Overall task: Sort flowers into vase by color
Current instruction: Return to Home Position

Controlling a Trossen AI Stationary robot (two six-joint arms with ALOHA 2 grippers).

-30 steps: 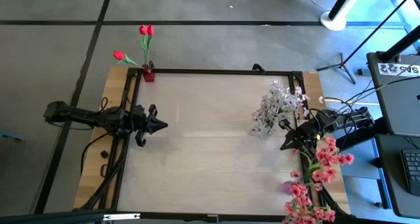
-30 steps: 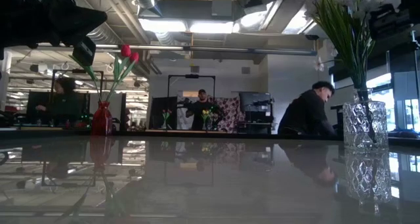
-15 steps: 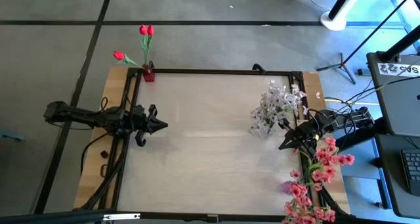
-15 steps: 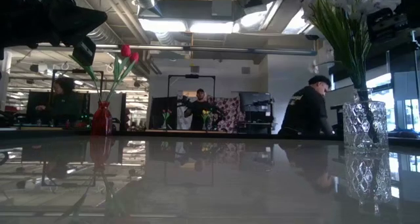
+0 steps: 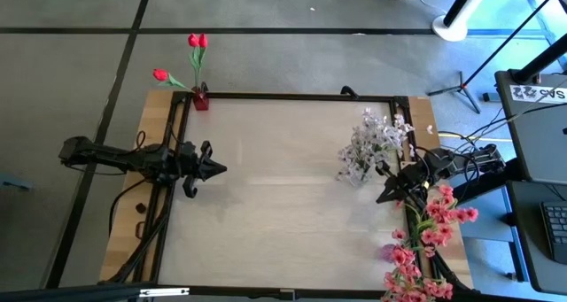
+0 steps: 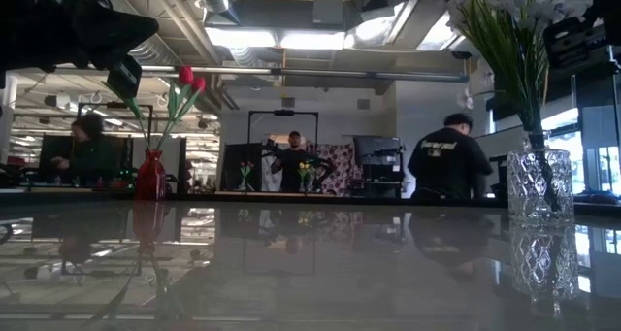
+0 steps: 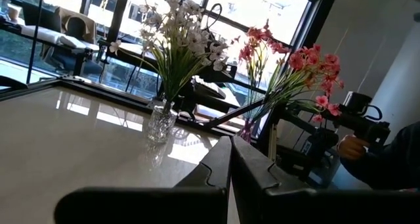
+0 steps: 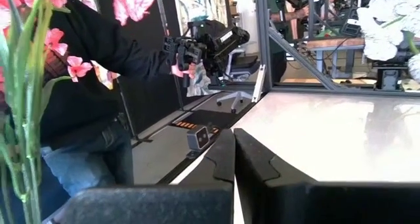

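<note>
We see the red buds [image 5: 197,42] standing in the red vase [image 5: 201,99] at the far corner of the bench [image 5: 283,160], nearer our left fingers [image 7: 222,168] than our right fingers [image 8: 226,159] — both pairs pressed together, holding nothing.

The desk [image 5: 275,187] had a pale, glossy top inside a black frame, with bare wooden strips along its left and right sides. A small red vase [image 5: 201,100] stood at the far left corner, right at the frame. Across the top from the red vase, near the right side, stood a clear cut-glass vase [image 6: 539,185]. Diagonally opposite the red vase, at the near right edge, stood a pink vase [image 5: 389,248].
</note>
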